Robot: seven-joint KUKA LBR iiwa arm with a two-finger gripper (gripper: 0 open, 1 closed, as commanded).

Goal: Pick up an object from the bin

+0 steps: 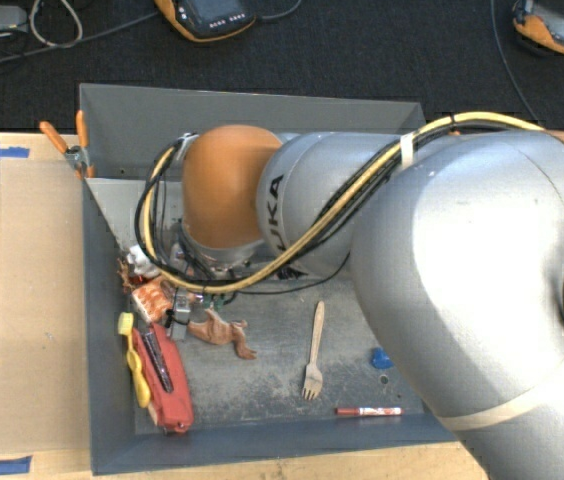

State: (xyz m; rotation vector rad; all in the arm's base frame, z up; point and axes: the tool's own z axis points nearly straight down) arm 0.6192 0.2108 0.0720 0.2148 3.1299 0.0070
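Note:
My gripper (178,314) is low at the bin's left side, mostly hidden under the arm's orange cover. Just left of it lies an orange and white crumpled packet (150,296). A brown toy animal (220,333) lies on its side right beside the gripper, to its lower right. Below the gripper, a red tool with a separate yellow brush-like object beside it stretches along the bin's left wall.
A wooden fork (313,353) lies near the bin's middle, tines toward the front. A small blue piece (381,359) and a red pen (368,411) lie at the front right. The arm covers the bin's back and right.

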